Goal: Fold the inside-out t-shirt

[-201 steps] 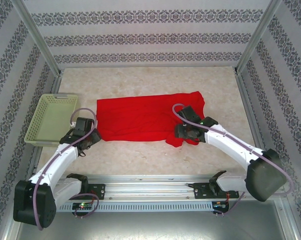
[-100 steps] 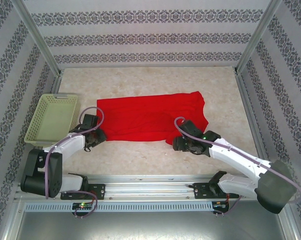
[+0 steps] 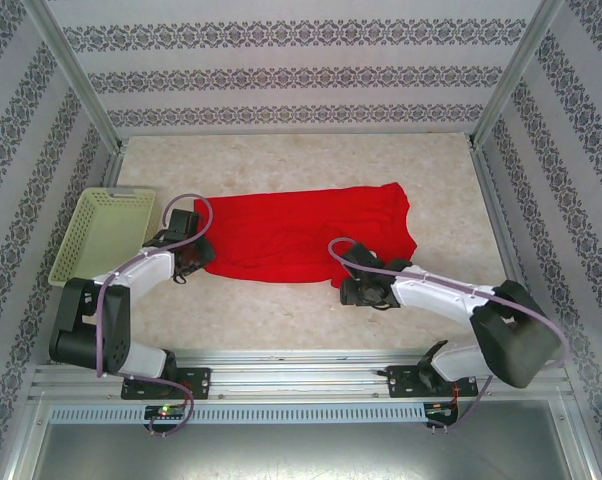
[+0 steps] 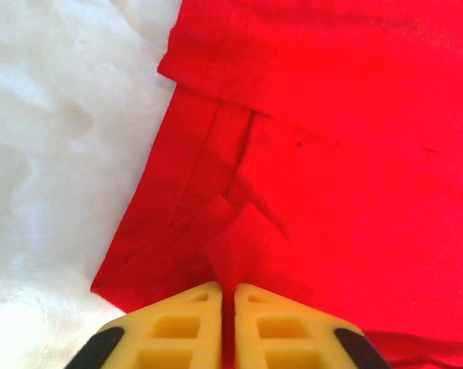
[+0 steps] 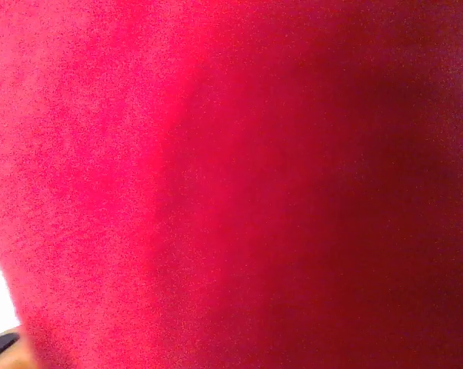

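The inside-out t-shirt (image 3: 291, 235) is a plain bright red cloth spread wide across the middle of the table. My left gripper (image 3: 203, 258) sits at its near left corner. In the left wrist view the gripper (image 4: 228, 288) is shut on a small raised pinch of the red cloth (image 4: 354, 154), its yellow fingers (image 4: 181, 323) almost touching. My right gripper (image 3: 349, 288) lies at the shirt's near right corner. In the right wrist view red cloth (image 5: 231, 184) lies right up against the lens and hides the fingers.
A pale green basket (image 3: 101, 238) stands at the left edge of the table, close beside the left arm. Patterned walls close in the back and both sides. The beige tabletop (image 3: 281, 160) lies bare behind the shirt.
The left gripper moved right and away from me onto the shirt's left corner and shut on it. The right gripper slid left and toward me to the shirt's near right corner.
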`<act>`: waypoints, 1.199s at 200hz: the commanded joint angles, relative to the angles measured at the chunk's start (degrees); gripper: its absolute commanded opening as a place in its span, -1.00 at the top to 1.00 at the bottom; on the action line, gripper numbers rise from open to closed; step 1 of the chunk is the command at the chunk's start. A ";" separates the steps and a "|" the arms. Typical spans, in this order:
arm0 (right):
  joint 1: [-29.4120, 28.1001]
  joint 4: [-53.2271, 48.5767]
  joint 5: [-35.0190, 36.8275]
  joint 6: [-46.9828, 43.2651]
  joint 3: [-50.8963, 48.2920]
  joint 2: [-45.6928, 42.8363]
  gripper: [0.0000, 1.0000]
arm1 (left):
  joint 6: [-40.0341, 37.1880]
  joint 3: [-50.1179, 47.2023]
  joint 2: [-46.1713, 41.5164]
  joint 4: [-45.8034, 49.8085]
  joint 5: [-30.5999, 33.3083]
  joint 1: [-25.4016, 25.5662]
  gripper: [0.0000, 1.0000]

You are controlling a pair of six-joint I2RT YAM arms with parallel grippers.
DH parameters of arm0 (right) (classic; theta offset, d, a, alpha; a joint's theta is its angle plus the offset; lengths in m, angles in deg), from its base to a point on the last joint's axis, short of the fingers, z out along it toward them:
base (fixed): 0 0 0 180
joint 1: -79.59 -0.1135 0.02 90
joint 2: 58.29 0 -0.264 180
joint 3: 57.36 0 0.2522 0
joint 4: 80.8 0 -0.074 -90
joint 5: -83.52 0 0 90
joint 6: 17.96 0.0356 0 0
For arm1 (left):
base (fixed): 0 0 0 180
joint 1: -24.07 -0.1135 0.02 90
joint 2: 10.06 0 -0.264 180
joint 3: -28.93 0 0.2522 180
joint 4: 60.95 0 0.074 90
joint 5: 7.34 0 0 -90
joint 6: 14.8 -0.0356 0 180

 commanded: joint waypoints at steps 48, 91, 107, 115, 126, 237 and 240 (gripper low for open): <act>-1.42 -6.48 6.20 -1.43 7.82 1.89 0.72 | -2.32 2.32 -3.12 5.48 2.49 0.31 1.00; -3.11 -17.65 5.46 3.99 4.77 -9.62 0.87 | -1.76 0.14 -11.22 11.32 3.69 0.98 1.00; -3.15 -21.14 3.37 6.97 2.42 -14.72 0.81 | -0.69 -1.12 -15.03 14.52 4.12 2.04 1.00; -3.12 -22.55 2.45 8.89 1.04 -17.38 0.80 | 0.03 -1.69 -17.34 16.55 4.40 2.79 1.00; -3.08 -23.29 0.29 11.88 -1.42 -21.00 0.77 | 1.20 -2.61 -20.66 19.66 5.30 3.97 1.00; -10.36 -25.72 6.98 17.07 2.54 -25.47 -0.11 | 6.91 -11.20 -38.04 27.36 6.28 6.41 1.00; -11.10 -25.18 7.57 17.05 3.22 -24.42 -0.13 | 6.81 -11.14 -38.13 27.29 6.33 6.46 1.00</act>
